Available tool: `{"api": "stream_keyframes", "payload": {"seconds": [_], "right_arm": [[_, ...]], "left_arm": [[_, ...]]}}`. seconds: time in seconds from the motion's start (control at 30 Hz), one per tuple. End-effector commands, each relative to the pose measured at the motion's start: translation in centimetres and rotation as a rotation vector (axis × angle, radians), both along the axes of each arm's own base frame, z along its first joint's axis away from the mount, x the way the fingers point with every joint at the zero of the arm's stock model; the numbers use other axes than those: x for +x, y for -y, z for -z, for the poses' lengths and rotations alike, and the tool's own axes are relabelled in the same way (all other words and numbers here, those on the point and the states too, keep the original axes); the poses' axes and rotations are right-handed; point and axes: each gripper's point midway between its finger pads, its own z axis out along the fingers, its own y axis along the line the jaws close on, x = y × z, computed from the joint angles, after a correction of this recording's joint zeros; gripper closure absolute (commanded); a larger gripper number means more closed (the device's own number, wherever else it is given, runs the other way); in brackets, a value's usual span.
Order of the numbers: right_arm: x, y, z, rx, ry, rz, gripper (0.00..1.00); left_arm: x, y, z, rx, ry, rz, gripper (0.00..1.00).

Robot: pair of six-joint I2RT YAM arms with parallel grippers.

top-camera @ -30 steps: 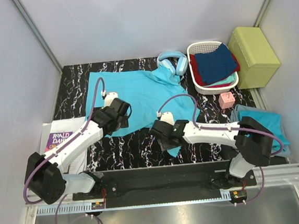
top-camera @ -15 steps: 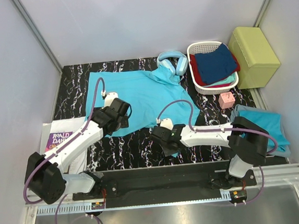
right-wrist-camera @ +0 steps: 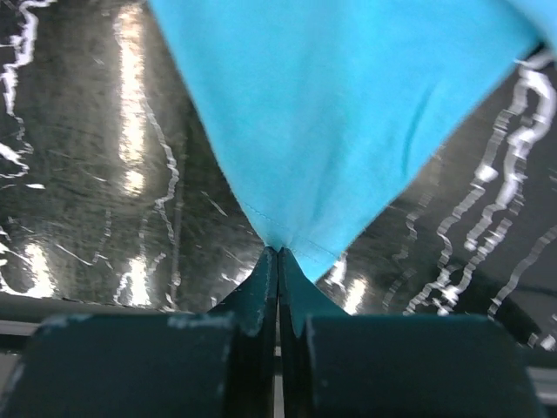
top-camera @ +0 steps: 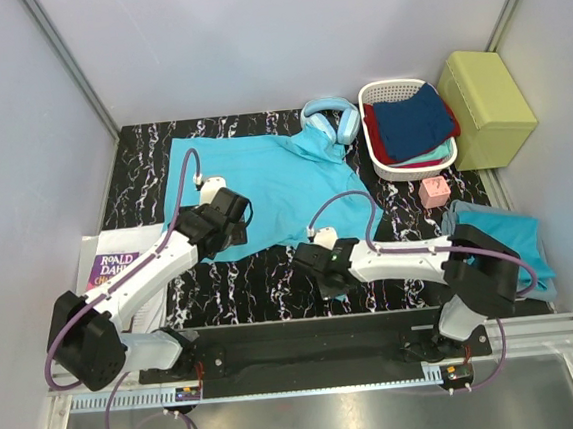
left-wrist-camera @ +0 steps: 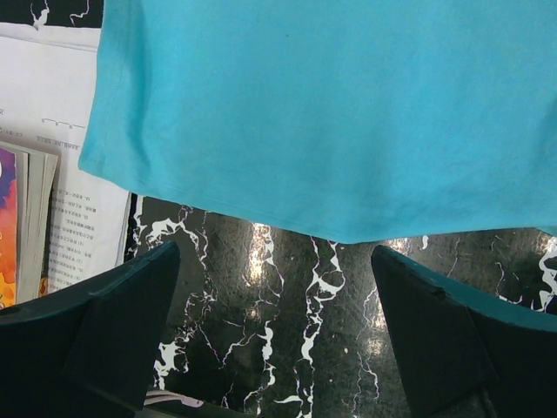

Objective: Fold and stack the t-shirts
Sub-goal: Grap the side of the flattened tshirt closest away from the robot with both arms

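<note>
Right gripper (right-wrist-camera: 278, 254) is clamped fully shut on a near corner of the spread shirt (top-camera: 264, 181), the cloth fanning out from the pinched tip. Only its wrist view shows that bite; from above, the wrist covers it. Left gripper (left-wrist-camera: 278, 300) hangs wide open, holding nothing, by the shirt's near hem, with a book (left-wrist-camera: 22, 226) just beside that hem. The top view alone shows a second shirt (top-camera: 504, 234) lying at the right edge of the table (top-camera: 242, 284), well apart. A second ago the right jaws stood partly open; the left arm has not moved.
</note>
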Motion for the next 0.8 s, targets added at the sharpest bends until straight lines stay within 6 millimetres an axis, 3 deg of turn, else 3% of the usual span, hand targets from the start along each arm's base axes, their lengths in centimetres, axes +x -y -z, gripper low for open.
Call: {"api": "stream_keyframes", "payload": {"seconds": [0.0, 0.27, 0.6, 0.77], "right_arm": [[0.0, 3.4, -3.1, -0.057, 0.074, 0.083, 1.0], [-1.5, 8.6, -8.0, -0.104, 0.114, 0.227, 1.0], [-3.6, 12.2, -8.7, -0.193, 0.069, 0.28, 1.0], [-2.9, 11.5, -8.2, -0.196, 0.089, 0.244, 1.0]], "left_arm": [[0.3, 0.7, -0.8, -0.043, 0.03, -0.006, 0.01], [0.7, 1.2, -0.7, -0.032, 0.02, -0.002, 0.01], [0.8, 0.7, -1.2, 0.001, 0.026, -0.016, 0.01], [0.0, -0.3, -0.5, 0.035, -0.004, -0.054, 0.01]]}}
